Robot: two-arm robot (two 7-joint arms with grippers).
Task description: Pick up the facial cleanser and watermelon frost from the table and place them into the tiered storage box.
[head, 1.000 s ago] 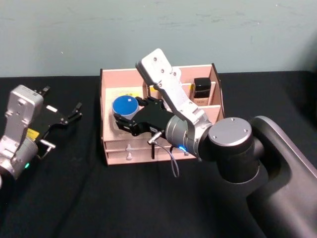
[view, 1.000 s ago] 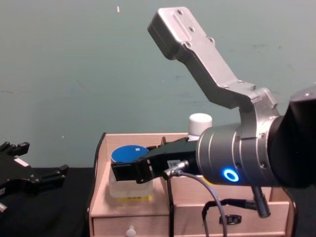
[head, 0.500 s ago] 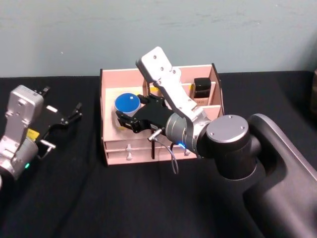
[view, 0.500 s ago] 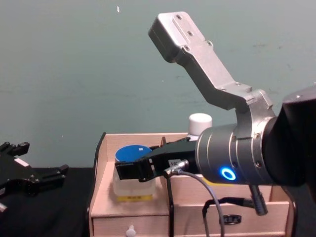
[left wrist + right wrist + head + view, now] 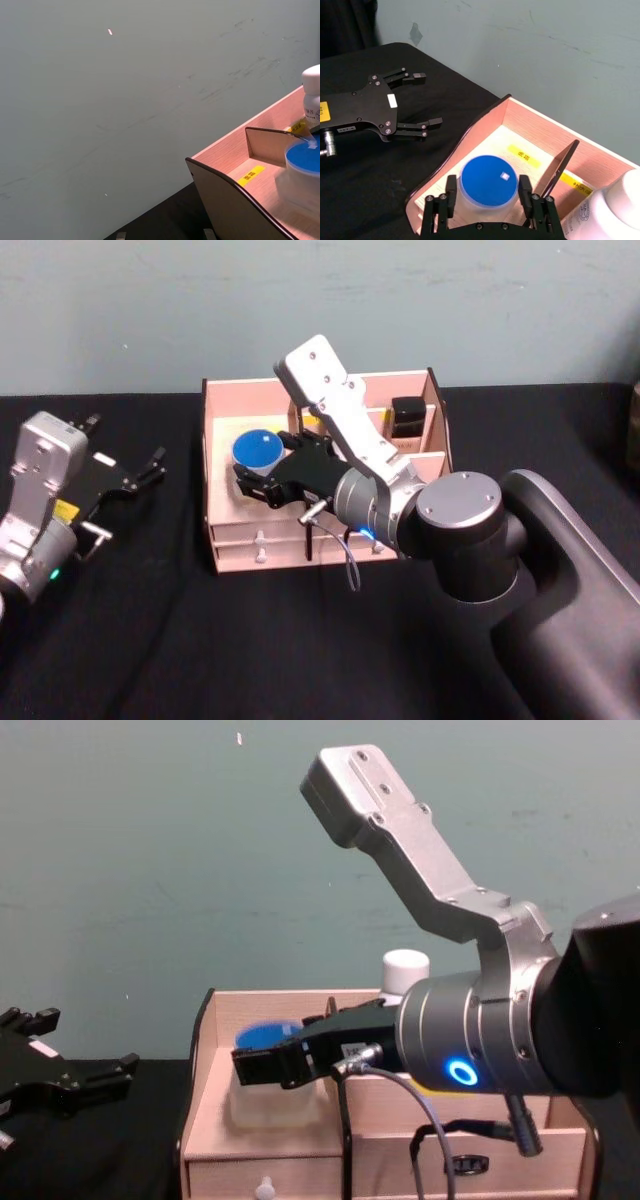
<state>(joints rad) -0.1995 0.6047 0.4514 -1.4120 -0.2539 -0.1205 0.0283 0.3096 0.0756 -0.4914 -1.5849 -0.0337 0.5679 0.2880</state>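
Head view: the right pincer (image 5: 262, 483) reaches from the right over the tiered storage box (image 5: 325, 468), which stands on the black bench (image 5: 150, 620) against the far wall. Its black fingers sit either side of a clear jar with a round blue lid (image 5: 257, 449), in the box's left compartment. In the right wrist view the blue lid (image 5: 487, 182) lies right between the two fingers (image 5: 450, 197), which stand close against the jar's sides; whether they press on it or just flank it I cannot tell for certain, so the grip itself stays unsure. The jar is upright, low in the compartment, with a yellow label (image 5: 523, 154) on the wood floor beyond it and a thin divider to its right. A white bottle (image 5: 615, 210) stands in the next compartment to the right; the chest view shows its white cap (image 5: 405, 970) above the box's far wall. A dark square container (image 5: 408, 415) sits in the far right compartment.

The left pincer (image 5: 155, 466) rests well to the left of the box over the bench, fingers spread apart and holding nothing.
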